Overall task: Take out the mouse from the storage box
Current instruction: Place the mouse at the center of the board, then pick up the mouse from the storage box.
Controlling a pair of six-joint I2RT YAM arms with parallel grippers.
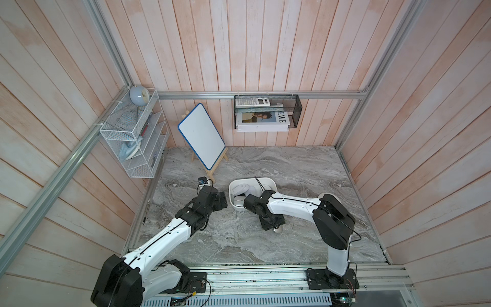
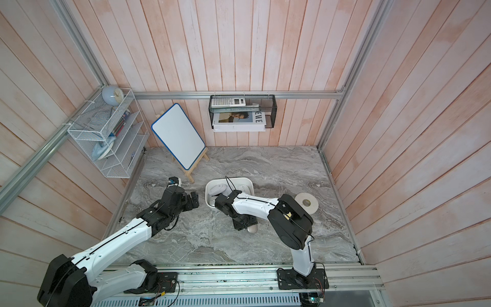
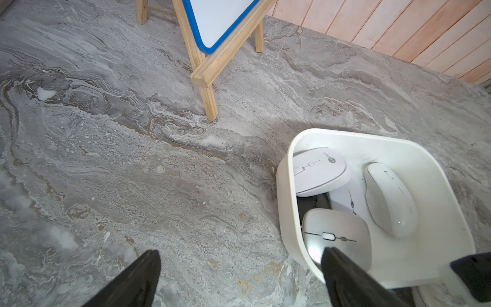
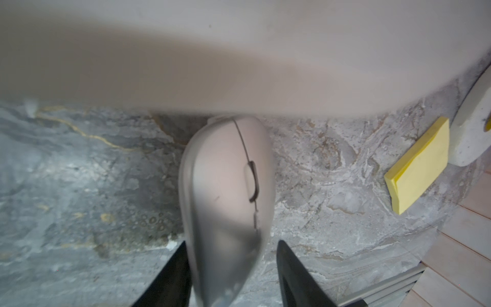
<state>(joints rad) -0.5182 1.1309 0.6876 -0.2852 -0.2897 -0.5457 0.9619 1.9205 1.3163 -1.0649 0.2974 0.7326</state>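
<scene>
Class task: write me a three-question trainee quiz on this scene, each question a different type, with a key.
1. True or false: the jaws of the left gripper are shut.
2. Where is the mouse between the fingers of the right gripper, relative to the storage box? A inside it; B outside it, low over the table; C balanced on its rim.
3. Fill in: the whiteboard stands on a wooden ____.
Key: 1 false; 2 B; 3 easel.

Robot test cell dressed as office desk, aluminium frame [image 1: 199, 95], whiteboard [image 1: 202, 135], calculator [image 1: 252, 102], wire rack [image 1: 132, 162]
</scene>
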